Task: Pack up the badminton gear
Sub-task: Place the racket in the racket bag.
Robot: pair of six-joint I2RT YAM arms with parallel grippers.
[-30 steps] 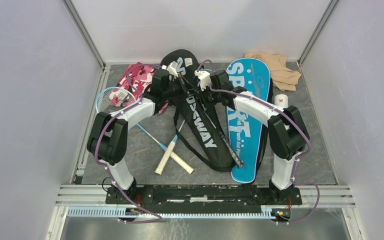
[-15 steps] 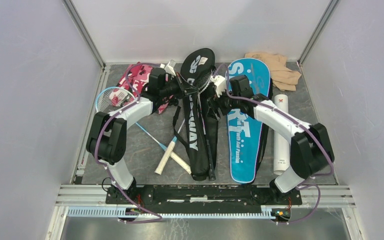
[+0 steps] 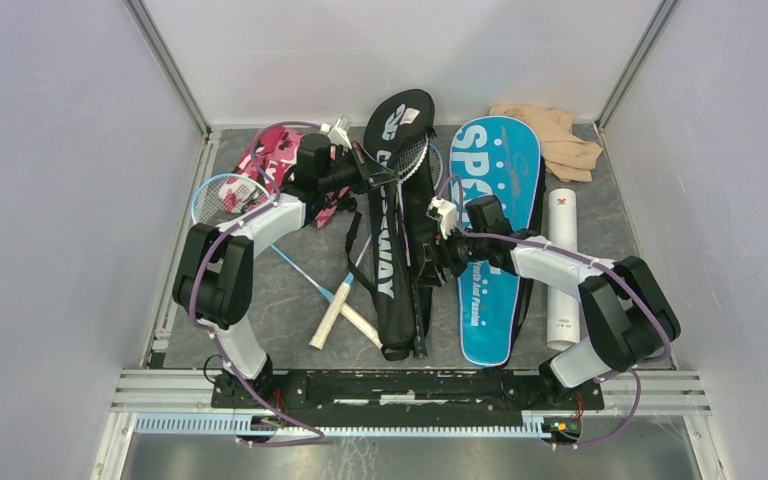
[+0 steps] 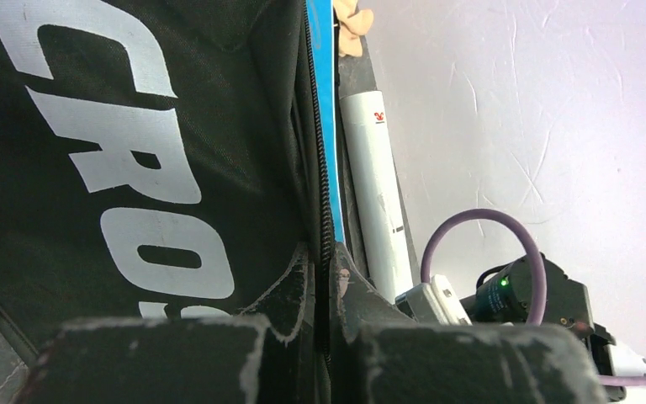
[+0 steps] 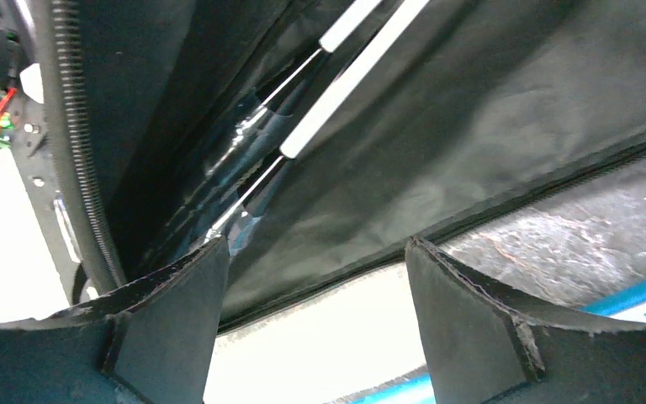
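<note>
Plain pale walls (image 3: 380,50) enclose a grey marbled worktop (image 3: 260,325). Aluminium rails (image 3: 160,385) edge its near side. The light is even and soft.

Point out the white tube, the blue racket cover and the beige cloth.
white tube (image 3: 561,265): top view, middle of its body.
blue racket cover (image 3: 500,160): top view, its wide head end.
beige cloth (image 3: 558,140): top view, its centre.

Blk cover (image 4: 135,151): white "CRO…", "…WAY" lower; blue cover (image 3: 500,160): "SP…"; wht tube (image 3: 561,270) print too small to read
</note>
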